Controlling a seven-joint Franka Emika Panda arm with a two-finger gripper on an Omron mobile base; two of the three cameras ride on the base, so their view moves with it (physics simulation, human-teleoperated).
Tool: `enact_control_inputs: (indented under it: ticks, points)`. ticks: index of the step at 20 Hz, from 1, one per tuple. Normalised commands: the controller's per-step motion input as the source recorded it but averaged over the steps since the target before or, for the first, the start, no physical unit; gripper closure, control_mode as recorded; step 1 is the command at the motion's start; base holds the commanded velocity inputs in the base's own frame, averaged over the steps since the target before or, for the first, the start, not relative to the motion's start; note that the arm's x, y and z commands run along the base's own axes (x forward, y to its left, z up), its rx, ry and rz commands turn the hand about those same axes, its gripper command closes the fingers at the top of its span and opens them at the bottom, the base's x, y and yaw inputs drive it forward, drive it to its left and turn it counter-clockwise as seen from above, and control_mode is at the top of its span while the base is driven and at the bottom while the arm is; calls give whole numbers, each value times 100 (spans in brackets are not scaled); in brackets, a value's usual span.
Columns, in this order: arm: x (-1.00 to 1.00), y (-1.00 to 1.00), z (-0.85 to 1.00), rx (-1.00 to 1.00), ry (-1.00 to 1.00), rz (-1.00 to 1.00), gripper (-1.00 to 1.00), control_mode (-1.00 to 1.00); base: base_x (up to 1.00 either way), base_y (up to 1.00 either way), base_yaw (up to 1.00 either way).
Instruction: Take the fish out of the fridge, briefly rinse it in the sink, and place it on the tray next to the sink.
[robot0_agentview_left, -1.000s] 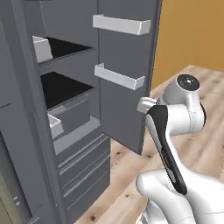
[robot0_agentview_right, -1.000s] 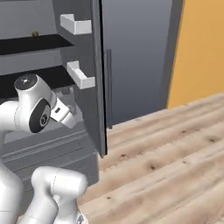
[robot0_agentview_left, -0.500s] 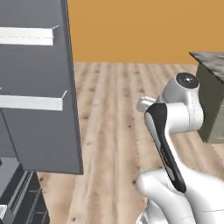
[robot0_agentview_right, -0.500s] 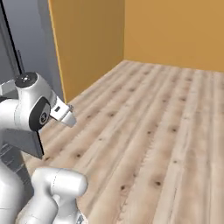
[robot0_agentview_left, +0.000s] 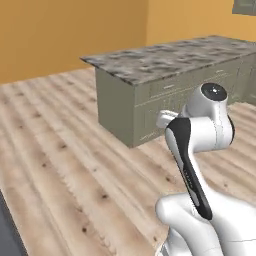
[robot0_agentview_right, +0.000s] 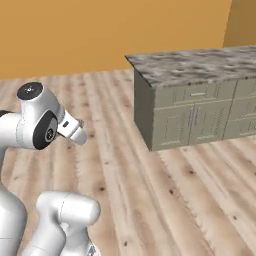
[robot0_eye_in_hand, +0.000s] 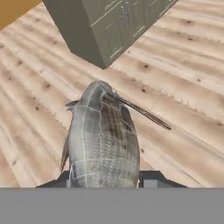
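One fish (robot0_eye_in_hand: 103, 140) fills the middle of the hand view, and it sits right between the two dark finger tips (robot0_eye_in_hand: 151, 179) of the gripper (robot0_eye_in_hand: 105, 181), which stand wide apart at its flanks. It is an oblong, tapering body, silvery grey with darker brown-grey bands and a fine grid of scale lines, glossy along its left side. One thin dark fin spike juts off its upper right, and a small fin sticks out at its left shoulder. The fish hangs in the air above the floor, well apart from everything else.

Below it runs the floor (robot0_eye_in_hand: 183, 87), pale wooden planks with dark knots and long grain lines. The same planks stretch across the left base view (robot0_agentview_left: 60, 150) and the right base view (robot0_agentview_right: 165, 200).

One kitchen island (robot0_agentview_right: 195, 100) stands ahead: a boxy grey-green cabinet block with a speckled grey stone top. In the right base view its front shows one drawer with a bar handle and two panelled doors, plus more panels running off to the right. In the left base view the island (robot0_agentview_left: 150, 80) shows its plain end wall and the mottled slab above. The hand view catches its lower corner (robot0_eye_in_hand: 105, 26), panelled doors with two slim handles.

Behind everything, flat orange walls (robot0_agentview_right: 100, 30), smooth and unmarked, meeting at one corner in the left base view.

The arm (robot0_agentview_left: 200, 130) is white and rounded with a dark glossy strip down its link; one dark round joint cap faces the right base view (robot0_agentview_right: 47, 132).
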Motion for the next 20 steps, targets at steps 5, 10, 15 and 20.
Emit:
enact_control_inputs:
  ticks: [5, 10, 15, 20]
  points:
    - [0, 0, 0, 0, 0, 0, 100, 100, 0, -11, -99]
    - [0, 0, 0, 0, 0, 0, 100, 100, 33, -50, -87]
    - [0, 0, 0, 0, 0, 0, 100, 100, 93, -15, -59]
    - [0, 0, 0, 0, 0, 0, 100, 100, 100, 0, -39]
